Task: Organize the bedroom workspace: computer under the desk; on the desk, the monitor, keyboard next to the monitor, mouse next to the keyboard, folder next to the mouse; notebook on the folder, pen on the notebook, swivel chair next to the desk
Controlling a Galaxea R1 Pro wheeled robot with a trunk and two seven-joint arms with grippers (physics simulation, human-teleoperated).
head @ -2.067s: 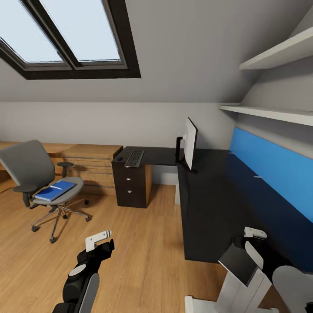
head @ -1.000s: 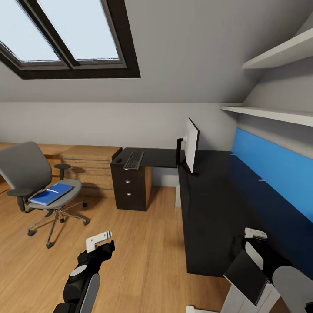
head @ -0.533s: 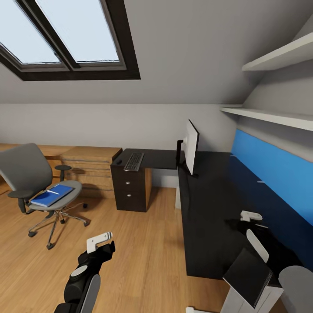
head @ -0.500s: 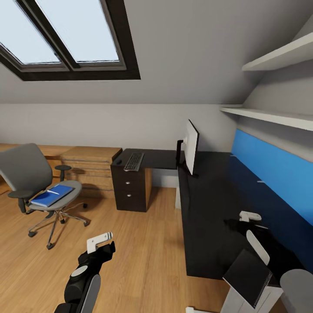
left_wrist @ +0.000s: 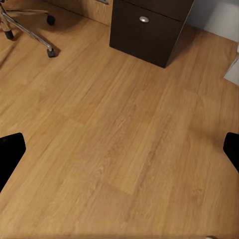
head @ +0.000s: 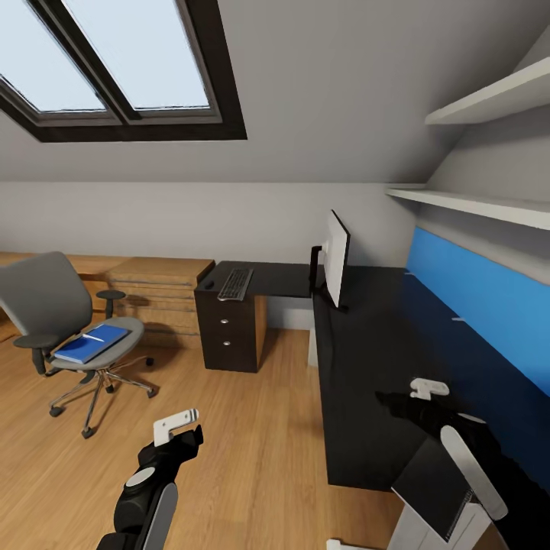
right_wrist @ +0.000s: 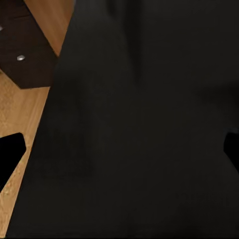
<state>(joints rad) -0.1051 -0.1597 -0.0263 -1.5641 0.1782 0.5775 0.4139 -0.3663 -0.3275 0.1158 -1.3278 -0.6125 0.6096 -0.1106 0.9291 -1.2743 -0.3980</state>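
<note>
Attic bedroom, sloped grey ceiling with skylight, wood plank floor. Landmark: black L-shaped desk.

On the desk: monitor upright near the inner corner, seen edge-on; keyboard on the short wing above the black drawer unit; mouse just beside the keyboard, on the side away from the monitor. Blue back panel along the desk's long side, two white shelves above it.

Well apart from the desk, across open floor: swivel chair, blue folder flat on its seat, thin white pen on the folder. Low wooden cabinet between chair and drawer unit, against the wall.

Left gripper over bare floor beside the desk, fingers spread wide, empty. Right gripper over the desk's black top, fingers apart at the frame edges in the right wrist view, empty.
</note>
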